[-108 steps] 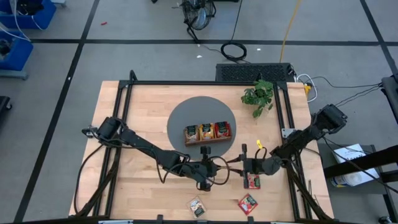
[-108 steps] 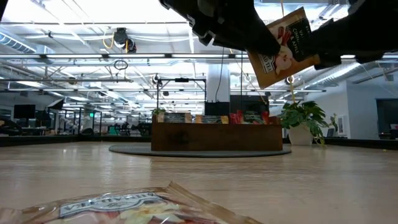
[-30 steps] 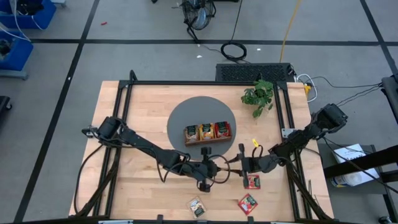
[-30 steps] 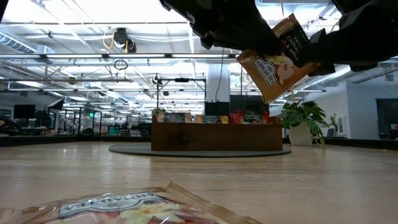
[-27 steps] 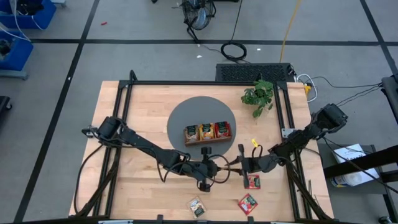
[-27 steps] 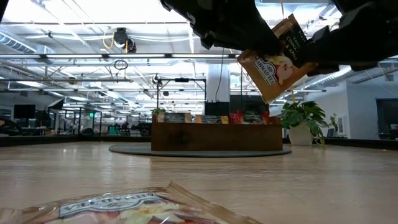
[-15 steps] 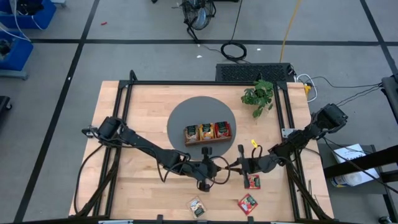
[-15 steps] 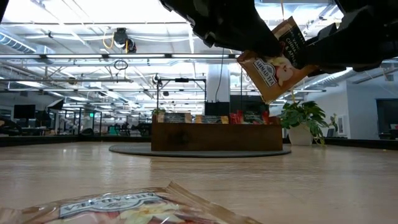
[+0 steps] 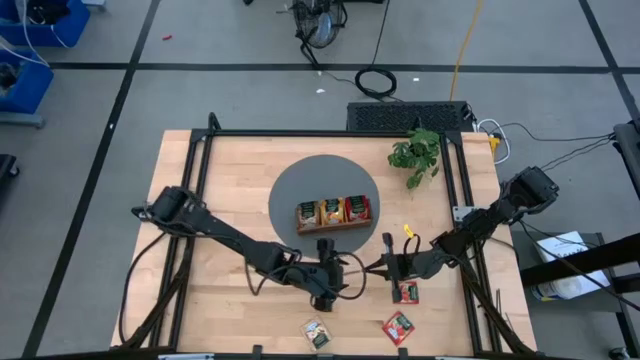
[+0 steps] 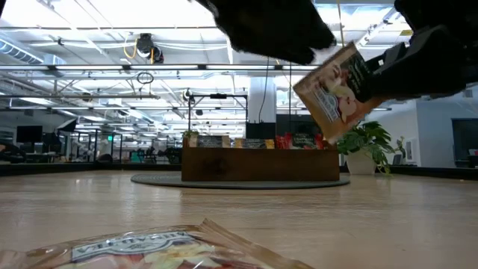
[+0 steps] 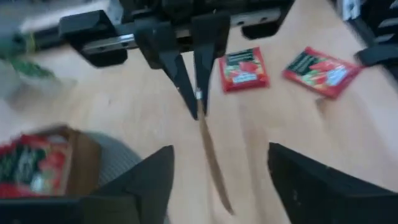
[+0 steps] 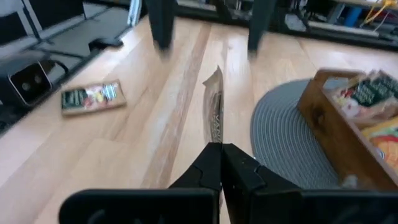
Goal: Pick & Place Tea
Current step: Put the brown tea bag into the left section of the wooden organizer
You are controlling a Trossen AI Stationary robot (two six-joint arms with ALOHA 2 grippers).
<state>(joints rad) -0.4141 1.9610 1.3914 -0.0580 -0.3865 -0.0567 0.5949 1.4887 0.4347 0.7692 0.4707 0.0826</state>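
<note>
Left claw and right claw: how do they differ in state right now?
The right claw is shut on a tea packet, while the left claw is open and holds nothing. In the high view the left claw is left of the packet and the right claw is right of it. Both hang above the table, facing each other near the tray.

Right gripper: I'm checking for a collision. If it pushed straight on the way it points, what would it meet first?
Probably the left gripper. The right gripper holds a tea packet edge-on toward it, so the packet's far edge would touch first. Depth is unclear.
</note>
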